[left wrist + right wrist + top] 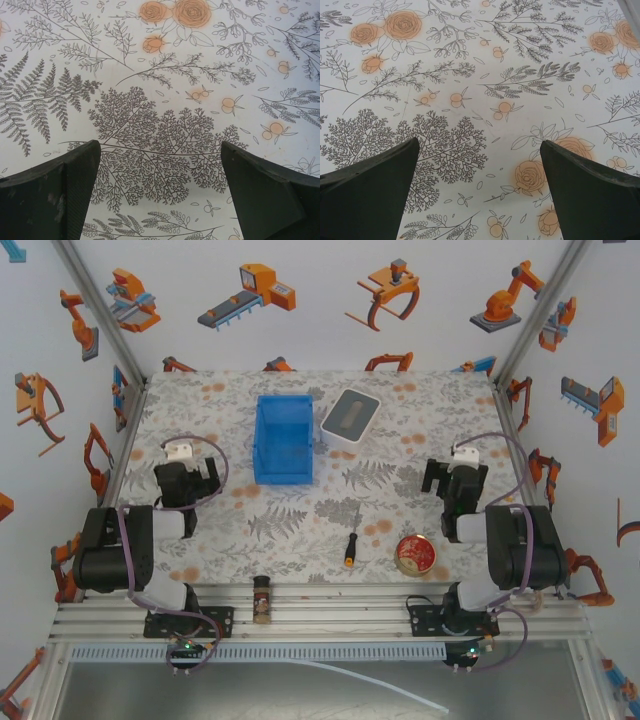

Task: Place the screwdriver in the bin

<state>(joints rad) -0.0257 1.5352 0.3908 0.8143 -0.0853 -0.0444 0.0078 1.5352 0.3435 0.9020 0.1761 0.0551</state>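
left pincer (160, 150) wide apart, holding nothing, above cloth (165, 75) | right pincer (479, 150) wide apart, holding nothing | screwdriver (351, 549) left of right pincer | bin (283, 468) right of left pincer, apart

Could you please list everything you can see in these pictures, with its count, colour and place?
bin: one, blue, far middle of the table
tray: one, white with grey inside, just right of the bin
screwdriver: one, black with an orange end, near middle, lying flat
tin: one, red, round, right of the screwdriver
jar: one, brown, at the near edge, left of the screwdriver
table: one, white with grey fern and orange flower print
left arm: one, black, near left corner
right arm: one, black, near right corner
left gripper: one, black, open over bare table
right gripper: one, black, open over bare table
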